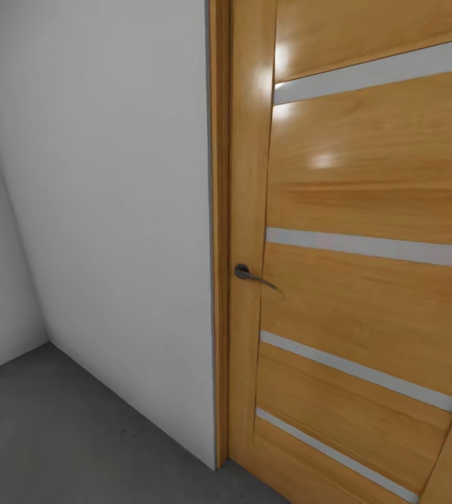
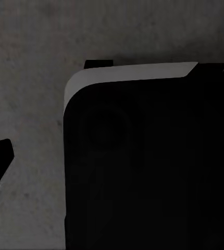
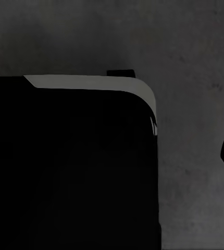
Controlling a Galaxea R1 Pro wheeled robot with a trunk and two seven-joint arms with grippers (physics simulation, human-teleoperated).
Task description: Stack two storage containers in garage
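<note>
The head camera faced an orange-wood door [image 1: 366, 280] with a dark lever handle [image 1: 252, 274], beside a pale wall [image 1: 107, 210] on grey concrete floor [image 1: 51, 434] (perhaps the garage). No container appeared; the fingers' state couldn't be told; carrying and stacking seemingly remained.

Orange-wood door [image 1: 366, 280] with visible grain, crossed by slanting pale grey stripes [image 1: 373, 246], and fitted with a dark grey handle [image 1: 252, 274]. Left of the door, plain white wall [image 1: 107, 210]; below that wall, mottled dark grey floor [image 1: 51, 434]. Black robot body [image 2: 148, 172] edged with a pale grey band [image 2: 127, 73] over the same grey floor.
</note>
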